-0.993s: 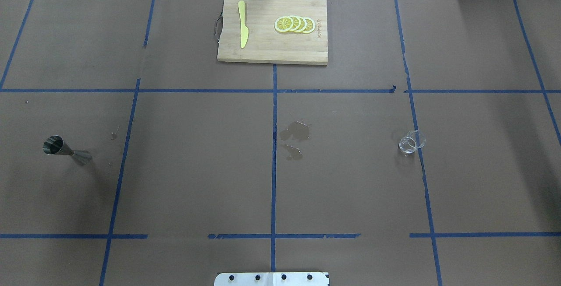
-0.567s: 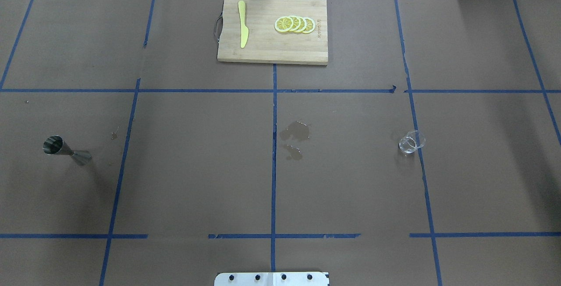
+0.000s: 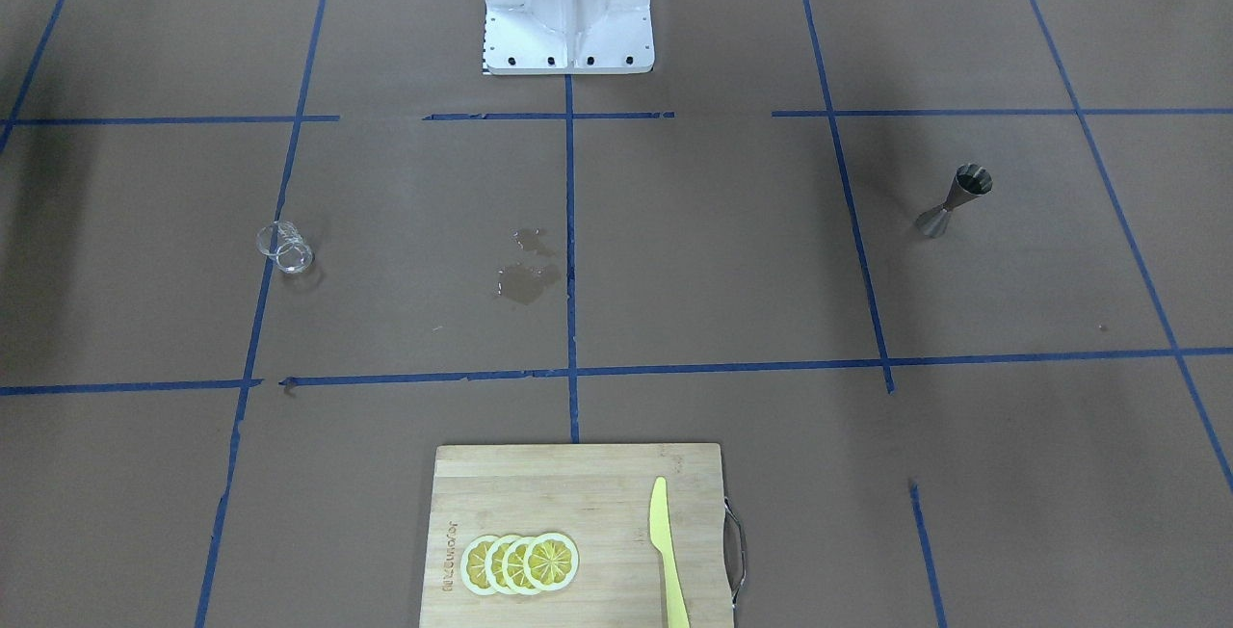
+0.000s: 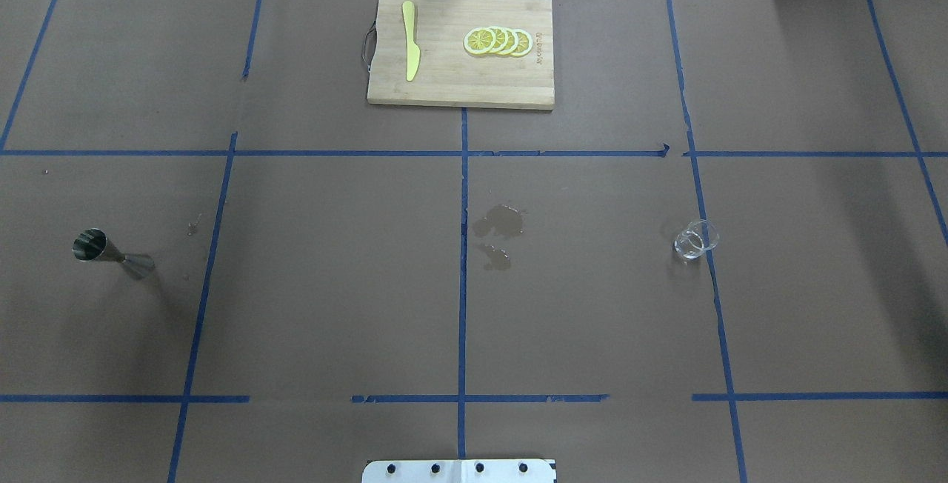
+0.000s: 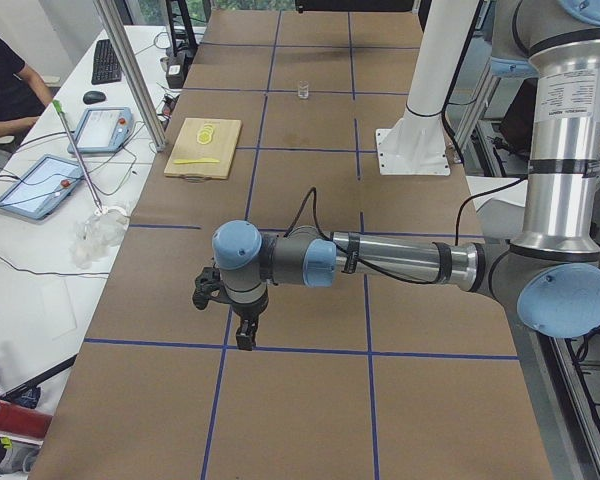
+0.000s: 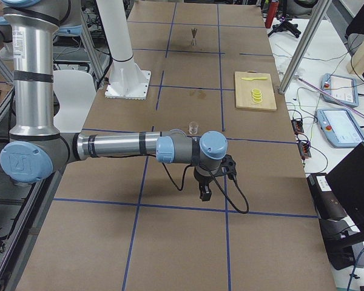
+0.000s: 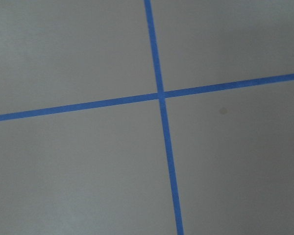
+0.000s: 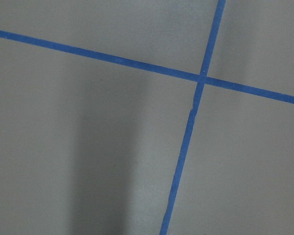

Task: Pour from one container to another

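The clear glass cup (image 4: 695, 240) stands upright on the brown table on the right side, also seen as the cup (image 3: 286, 248) in the front-facing view. The steel jigger (image 4: 111, 253) stands upright at the far left. Neither gripper touches either one. My left gripper (image 5: 245, 340) shows only in the left side view, pointing down over a blue tape line. My right gripper (image 6: 204, 195) shows only in the right side view, a little nearer the camera than the cup (image 6: 193, 127). I cannot tell whether either gripper is open or shut. Both wrist views show only bare paper and tape.
A wooden cutting board (image 4: 459, 90) lies at the table's far middle, with lemon slices (image 4: 498, 41) and a yellow knife (image 4: 409, 40) on it. A wet spill (image 4: 500, 222) marks the centre. The robot's base plate (image 4: 459, 470) sits at the near edge. A person (image 5: 5, 85) sits beside the table.
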Controlling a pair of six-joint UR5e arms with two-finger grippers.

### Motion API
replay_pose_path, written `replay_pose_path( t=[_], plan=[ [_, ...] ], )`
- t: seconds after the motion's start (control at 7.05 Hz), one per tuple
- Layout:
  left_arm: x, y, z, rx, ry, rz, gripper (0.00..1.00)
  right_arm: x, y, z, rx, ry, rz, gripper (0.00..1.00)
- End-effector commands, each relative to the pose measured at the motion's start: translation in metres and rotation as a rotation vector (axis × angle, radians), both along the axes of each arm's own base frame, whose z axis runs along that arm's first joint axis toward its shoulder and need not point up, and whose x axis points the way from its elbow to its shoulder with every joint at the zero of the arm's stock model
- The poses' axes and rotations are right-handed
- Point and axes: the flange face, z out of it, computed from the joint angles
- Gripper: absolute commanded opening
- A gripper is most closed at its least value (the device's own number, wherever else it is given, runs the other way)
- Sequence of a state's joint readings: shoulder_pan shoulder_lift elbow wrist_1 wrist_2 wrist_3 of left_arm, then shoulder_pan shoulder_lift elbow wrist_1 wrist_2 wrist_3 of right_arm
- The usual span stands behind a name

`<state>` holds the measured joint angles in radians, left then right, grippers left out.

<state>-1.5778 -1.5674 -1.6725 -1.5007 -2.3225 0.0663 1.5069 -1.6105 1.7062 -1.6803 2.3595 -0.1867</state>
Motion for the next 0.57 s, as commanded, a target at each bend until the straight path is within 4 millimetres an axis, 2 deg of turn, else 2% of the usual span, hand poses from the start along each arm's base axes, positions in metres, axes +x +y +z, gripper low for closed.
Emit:
replay_pose_path(
  t=[0.0, 0.28, 0.43],
  plan=[
    [-0.018, 0.010, -0.006, -0.029, 0.002, -0.037, 1.00, 0.005, 0.001, 0.004, 0.008, 0.010, -0.016, 1.00],
    [-0.017, 0.008, -0.007, -0.032, 0.012, -0.045, 1.00, 0.006, 0.007, 0.016, -0.015, 0.008, -0.014, 1.00],
    [-0.012, 0.007, -0.008, -0.038, 0.076, -0.042, 1.00, 0.005, 0.007, 0.016, -0.014, 0.009, -0.016, 1.00]
  ],
)
